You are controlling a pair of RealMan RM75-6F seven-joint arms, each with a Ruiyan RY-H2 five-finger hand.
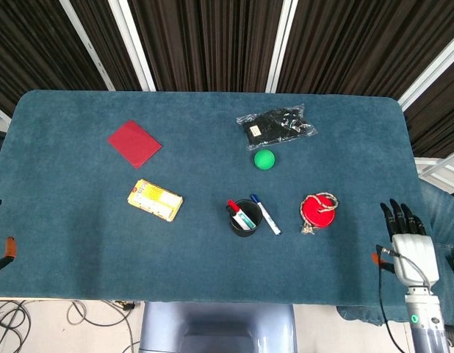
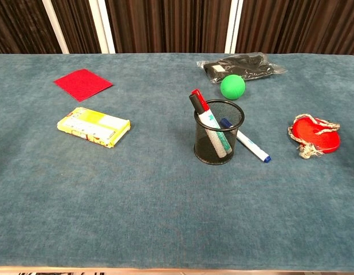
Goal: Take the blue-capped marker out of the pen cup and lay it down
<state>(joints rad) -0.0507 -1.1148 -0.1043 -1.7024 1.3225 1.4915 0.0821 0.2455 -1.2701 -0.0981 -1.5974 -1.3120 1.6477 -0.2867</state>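
Note:
The blue-capped marker [image 1: 265, 214] [image 2: 249, 146] lies flat on the blue cloth, just right of the black mesh pen cup [image 1: 244, 224] [image 2: 218, 150], with one end against the cup's base. A red-capped marker [image 2: 201, 102] and a second pen stand in the cup. My right hand [image 1: 408, 246] is at the table's front right edge, far from the cup, its fingers straight and apart with nothing in them. Only a dark sliver and an orange fingertip of my left hand [image 1: 8, 248] show at the head view's left border. The chest view shows neither hand.
A red round object with a cord [image 1: 318, 212] [image 2: 314, 134] lies right of the marker. Behind the cup are a green ball [image 1: 264, 159] [image 2: 232, 86] and a black bagged item [image 1: 275, 126]. A yellow box [image 1: 155, 200] and a red square [image 1: 134, 143] lie to the left.

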